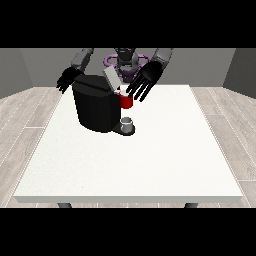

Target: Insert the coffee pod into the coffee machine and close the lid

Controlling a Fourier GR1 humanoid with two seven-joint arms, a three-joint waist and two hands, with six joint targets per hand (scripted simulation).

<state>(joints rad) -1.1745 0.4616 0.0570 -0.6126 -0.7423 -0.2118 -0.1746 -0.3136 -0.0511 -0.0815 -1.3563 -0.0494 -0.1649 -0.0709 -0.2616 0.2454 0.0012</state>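
Farthest from me, a small grey thing [128, 122] sits on the black box-shaped coffee machine's [97, 105] drip base; my hand at the view's right [145, 80], fingers spread and holding nothing, should lower the raised grey lid [111, 78] squarely; pod unseen.

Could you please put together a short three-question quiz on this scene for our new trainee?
1. True or false: the coffee machine has its lid raised.
2. Which hand hangs above the red thing at the machine: A) at the view's left, B) at the view's right?
3. What colour is the table?

Key: 1 true; 2 B, fingers spread and straight; 3 white.
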